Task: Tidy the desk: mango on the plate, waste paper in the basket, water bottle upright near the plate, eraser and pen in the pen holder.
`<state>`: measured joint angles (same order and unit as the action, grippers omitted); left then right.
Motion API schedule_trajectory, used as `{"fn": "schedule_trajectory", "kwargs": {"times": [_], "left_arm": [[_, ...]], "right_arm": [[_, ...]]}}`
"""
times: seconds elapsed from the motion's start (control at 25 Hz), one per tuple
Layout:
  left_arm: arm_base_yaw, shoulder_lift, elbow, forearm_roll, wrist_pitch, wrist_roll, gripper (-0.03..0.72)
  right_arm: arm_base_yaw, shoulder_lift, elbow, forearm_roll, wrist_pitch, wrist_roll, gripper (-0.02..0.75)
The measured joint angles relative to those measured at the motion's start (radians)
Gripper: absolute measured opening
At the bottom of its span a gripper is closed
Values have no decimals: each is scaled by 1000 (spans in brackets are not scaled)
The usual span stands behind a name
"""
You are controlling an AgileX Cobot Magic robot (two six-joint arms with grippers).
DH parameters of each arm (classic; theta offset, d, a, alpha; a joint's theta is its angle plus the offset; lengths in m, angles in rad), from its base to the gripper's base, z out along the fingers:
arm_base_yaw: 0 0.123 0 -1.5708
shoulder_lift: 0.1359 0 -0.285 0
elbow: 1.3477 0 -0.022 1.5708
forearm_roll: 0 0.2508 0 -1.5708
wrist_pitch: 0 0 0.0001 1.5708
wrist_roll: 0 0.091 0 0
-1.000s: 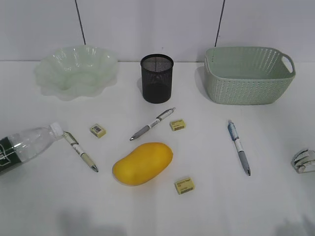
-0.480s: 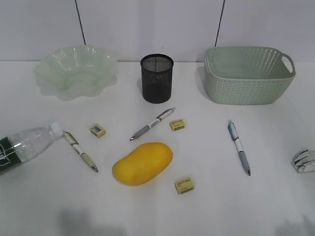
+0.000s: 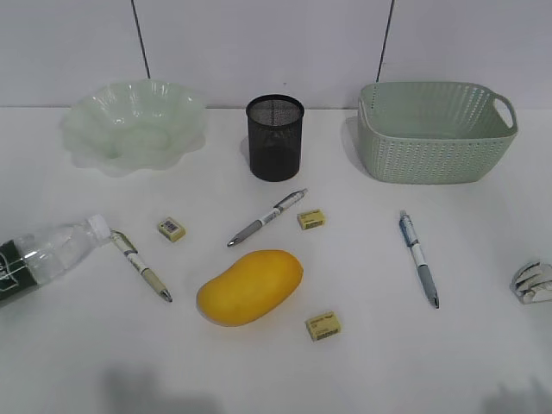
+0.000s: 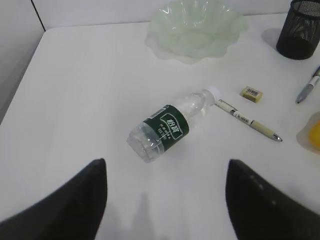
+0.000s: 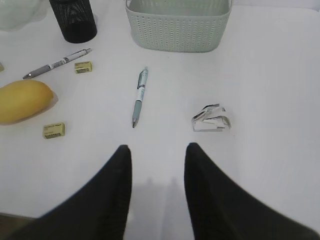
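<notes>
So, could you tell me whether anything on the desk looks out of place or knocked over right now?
The water bottle lies on its side at the desk's left edge, cap touching a pen. The waste paper sits loose, well short of the basket. Nothing looks spilled.

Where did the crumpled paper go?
In the exterior view the waste paper lies at the desk's far right edge, right of the blue pen, below the basket.

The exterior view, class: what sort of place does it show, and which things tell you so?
Probably a staged desk in a robot lab. A bare white desk against a plain panelled wall carries stationery, a black mesh pen holder and three pens, spread out beside a mango.
</notes>
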<state>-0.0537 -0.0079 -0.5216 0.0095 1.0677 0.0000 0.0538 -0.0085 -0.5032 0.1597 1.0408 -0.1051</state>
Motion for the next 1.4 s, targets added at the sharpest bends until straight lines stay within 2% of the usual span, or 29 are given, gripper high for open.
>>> {"fn": "schedule_trajectory", "kwargs": {"times": [1.2, 1.32, 1.4], "left_arm": [[0, 0, 0, 0, 0, 0, 561], [0, 0, 0, 0, 0, 0, 561], [0, 0, 0, 0, 0, 0, 561]], "right_arm": [[0, 0, 0, -10, 0, 3, 304], [0, 0, 1, -17, 0, 8, 405], [0, 0, 1, -18, 0, 10, 523]]}}
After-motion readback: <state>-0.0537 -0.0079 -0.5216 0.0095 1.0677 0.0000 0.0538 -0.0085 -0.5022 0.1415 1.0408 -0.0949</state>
